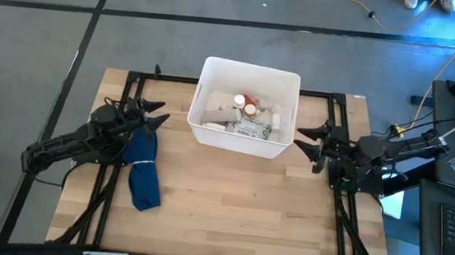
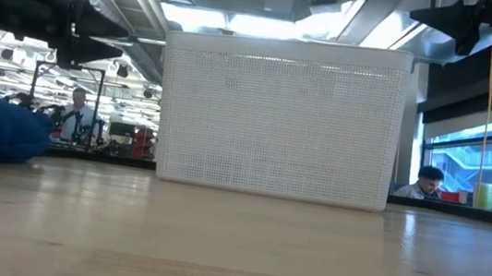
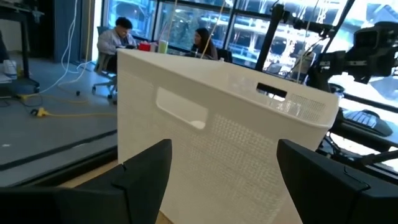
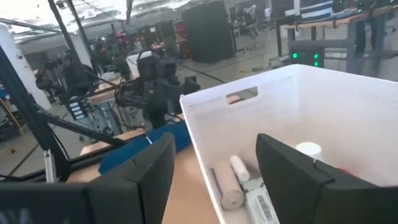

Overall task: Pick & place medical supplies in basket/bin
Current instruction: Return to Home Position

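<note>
Blue long cloth (image 1: 142, 174) lies at eight o'clock on the wooden table (image 1: 237, 211). Beyond it the left gripper (image 1: 156, 114), jaws apart, hovers at nine o'clock of a white rectangular plastic tub (image 1: 234, 145), the right gripper (image 1: 312, 143), likewise spread, at three. The tub, at the table's twelve o'clock, holds white pill bottles (image 1: 239, 102), a red-orange bottle (image 1: 249, 100) and clear packets (image 1: 252, 130).
</note>
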Robot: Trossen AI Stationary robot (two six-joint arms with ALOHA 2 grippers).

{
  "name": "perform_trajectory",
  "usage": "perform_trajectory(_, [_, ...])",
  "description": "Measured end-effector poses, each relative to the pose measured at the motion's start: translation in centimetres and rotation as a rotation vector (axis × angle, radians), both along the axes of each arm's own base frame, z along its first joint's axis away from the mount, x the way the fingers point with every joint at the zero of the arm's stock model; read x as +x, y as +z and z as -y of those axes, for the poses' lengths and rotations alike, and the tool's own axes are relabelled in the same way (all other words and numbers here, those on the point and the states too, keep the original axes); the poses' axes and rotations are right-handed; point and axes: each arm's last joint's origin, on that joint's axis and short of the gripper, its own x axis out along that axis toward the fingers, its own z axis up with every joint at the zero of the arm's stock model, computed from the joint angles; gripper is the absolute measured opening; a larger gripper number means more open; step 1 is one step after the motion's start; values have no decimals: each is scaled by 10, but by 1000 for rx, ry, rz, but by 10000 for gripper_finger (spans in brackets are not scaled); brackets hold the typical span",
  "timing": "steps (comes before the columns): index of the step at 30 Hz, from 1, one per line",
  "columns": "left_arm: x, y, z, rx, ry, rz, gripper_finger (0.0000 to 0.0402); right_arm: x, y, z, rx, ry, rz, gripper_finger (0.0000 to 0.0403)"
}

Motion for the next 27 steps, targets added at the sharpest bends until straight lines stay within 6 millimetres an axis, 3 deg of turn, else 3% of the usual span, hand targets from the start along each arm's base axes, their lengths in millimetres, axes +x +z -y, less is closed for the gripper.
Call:
perform_trajectory(4, [0,0,0,-4,2,-2,283,6,2,-2,5,-6,32,225])
perform_trajectory(7, [0,0,0,-4,2,-1,283,12,-3,-4,-22,-13,158,225])
perform_trajectory(15, [0,0,0,-4,3,-2,283,-4,-49,1,-130,-29,350,225])
perform_trajectory(27, [0,0,0,40,6,-28,283,-21,-75,8,-141,-75,295,225])
